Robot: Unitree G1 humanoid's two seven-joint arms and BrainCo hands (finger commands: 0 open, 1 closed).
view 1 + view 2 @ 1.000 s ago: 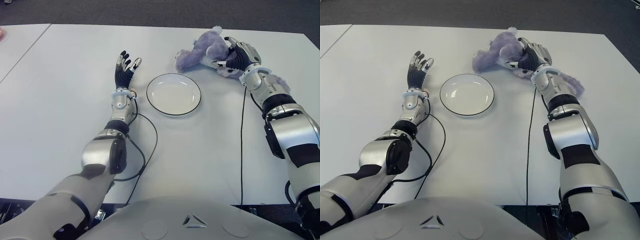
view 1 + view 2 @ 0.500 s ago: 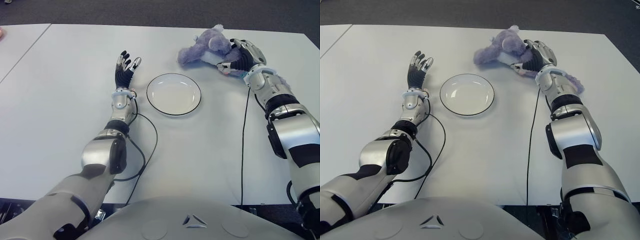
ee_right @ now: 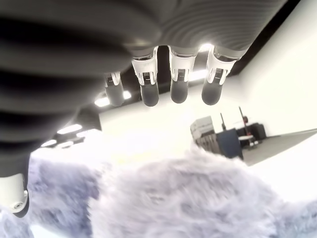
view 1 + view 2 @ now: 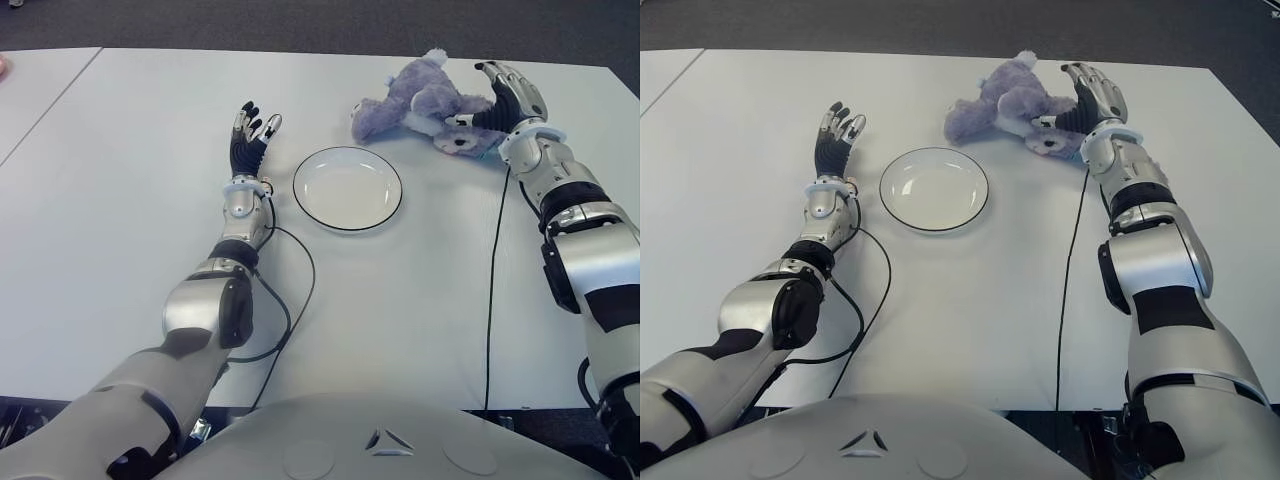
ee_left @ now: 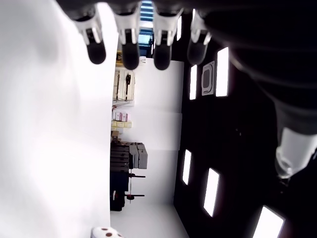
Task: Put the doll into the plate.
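You are looking down at a white table (image 4: 120,200) where the purple plush doll (image 4: 425,100) is lying on its side at the far right, beyond the white black-rimmed plate (image 4: 347,188) and to its right, its near-left end close to the plate's rim. The plate is sitting empty near the middle of the table.

Your right hand (image 4: 510,95) is hovering at the doll's right end, just beside the pale-muzzled head. Its fingers (image 3: 178,84) are standing straight and apart, gripping nothing; in the right wrist view they are reaching out above the fur with clear space beneath the tips, and the purple plush is filling the lower part of that picture. You cannot tell from the eye views whether the palm is brushing the fur or staying just clear of it, so treat the doll as lying free on the table, not held.

Your left hand (image 4: 250,135) is showing to the left of the plate, near its far-left edge but apart from it, fingers (image 5: 130,47) stretched out and spread, holding nothing. A black cable (image 4: 290,290) is trailing from the left forearm across the table in front of the plate, and another cable (image 4: 489,270) is running down the table beside the right arm.
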